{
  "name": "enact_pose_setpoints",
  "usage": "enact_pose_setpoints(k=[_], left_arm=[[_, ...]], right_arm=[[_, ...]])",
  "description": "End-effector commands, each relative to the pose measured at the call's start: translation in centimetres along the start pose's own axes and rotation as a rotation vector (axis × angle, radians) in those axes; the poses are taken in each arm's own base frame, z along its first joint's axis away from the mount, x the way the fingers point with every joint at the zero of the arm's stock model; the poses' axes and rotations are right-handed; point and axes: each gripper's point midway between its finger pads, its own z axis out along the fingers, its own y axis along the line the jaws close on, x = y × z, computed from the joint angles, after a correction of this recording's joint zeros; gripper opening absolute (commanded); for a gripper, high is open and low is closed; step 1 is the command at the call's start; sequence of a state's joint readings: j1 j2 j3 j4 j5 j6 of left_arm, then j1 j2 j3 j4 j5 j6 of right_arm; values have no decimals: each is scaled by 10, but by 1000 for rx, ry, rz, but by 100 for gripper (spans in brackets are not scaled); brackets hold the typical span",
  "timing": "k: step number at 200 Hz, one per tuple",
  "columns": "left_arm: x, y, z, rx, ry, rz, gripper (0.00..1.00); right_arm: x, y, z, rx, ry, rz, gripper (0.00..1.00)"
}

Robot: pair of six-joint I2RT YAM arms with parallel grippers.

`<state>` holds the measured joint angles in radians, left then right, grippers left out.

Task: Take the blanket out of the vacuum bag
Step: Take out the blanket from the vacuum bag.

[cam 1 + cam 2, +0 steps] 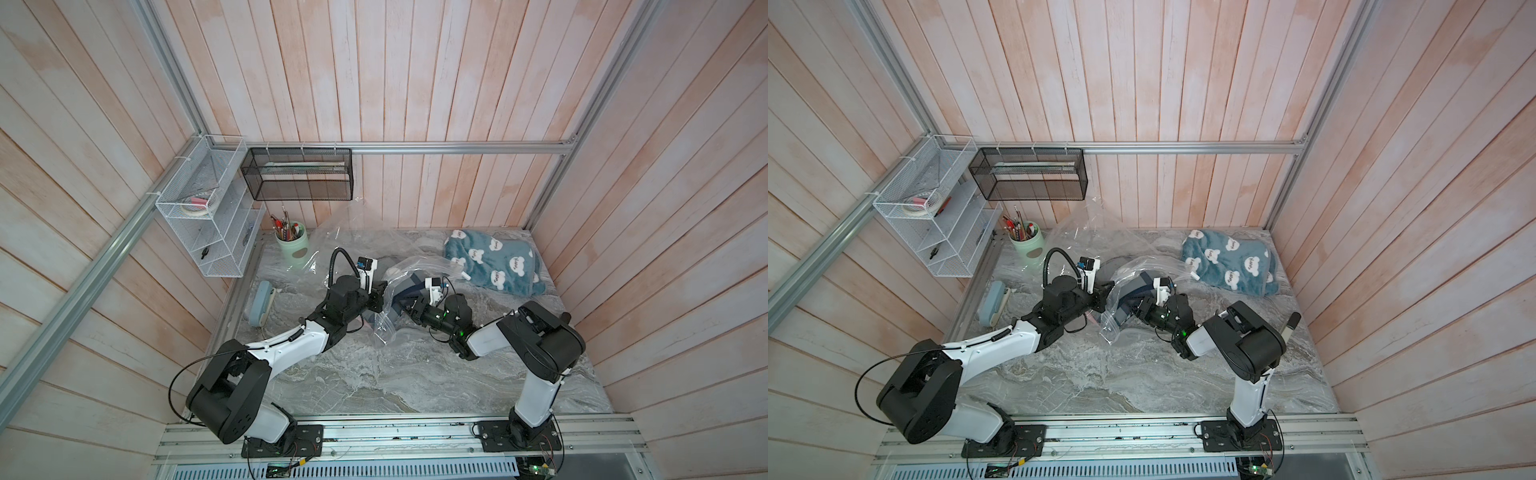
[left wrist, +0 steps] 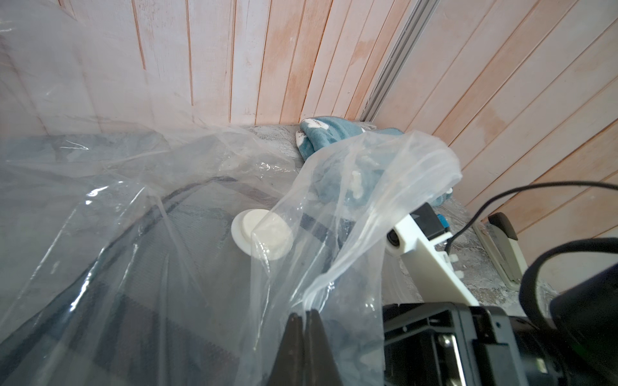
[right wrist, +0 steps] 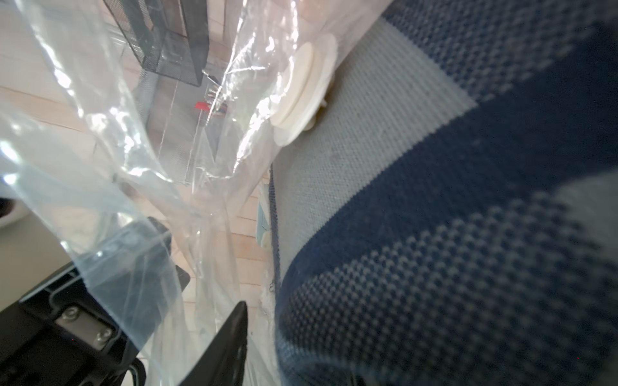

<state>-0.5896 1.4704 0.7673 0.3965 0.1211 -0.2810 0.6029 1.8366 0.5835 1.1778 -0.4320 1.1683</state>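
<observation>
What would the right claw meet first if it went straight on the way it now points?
Most likely the navy-and-grey blanket inside the vacuum bag; it lies right ahead of the right claw, though depth is unclear.

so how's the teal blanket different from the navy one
The teal blanket is fluffy with white bear shapes; the navy blanket is a flat weave in navy and pale grey bands. The teal blanket lies uncovered on the far side of the table; the navy blanket sits inside the vacuum bag at mid-table. Both are soft blue-toned cloth.
</observation>
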Motion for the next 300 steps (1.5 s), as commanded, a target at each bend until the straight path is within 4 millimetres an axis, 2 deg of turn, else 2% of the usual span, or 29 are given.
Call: enact_pose_setpoints(k=[1, 28, 52, 70, 99, 140, 157, 198, 244, 269, 300], left_arm=[[1, -1, -2, -4, 9, 11, 0], [-3, -2, -5, -6, 1, 22, 0], [-6, -2, -8, -8, -1, 28, 0], [-6, -1, -10, -16, -5, 30, 0], [-5, 0, -10, -18, -5, 21, 0], [-3, 8, -3, -64, 7, 19, 0], [-5, 10, -1, -76, 3, 27, 0], [-2, 15, 4, -94, 15, 34, 0], [0, 14, 4, -88, 16, 29, 0], [0, 13, 0, -85, 11, 32, 0], [1, 13, -4, -79, 10, 28, 0]], right_arm=[[-1, 1, 10, -8, 20, -34, 46], [-2, -5, 20, 5, 39, -37, 40], [0, -13, 29, 9, 56, -31, 12], [2, -12, 32, -10, 69, -21, 0], [0, -5, 26, -23, 55, -26, 0], [-7, 22, 13, -51, 31, -54, 0], [-7, 27, 4, -38, 23, -56, 0], [-2, 19, -26, 11, -22, -27, 0], [3, -9, -25, 114, -2, -37, 0], [2, -8, -15, 56, 2, -25, 35], [1, -5, -9, 0, -9, -12, 57]])
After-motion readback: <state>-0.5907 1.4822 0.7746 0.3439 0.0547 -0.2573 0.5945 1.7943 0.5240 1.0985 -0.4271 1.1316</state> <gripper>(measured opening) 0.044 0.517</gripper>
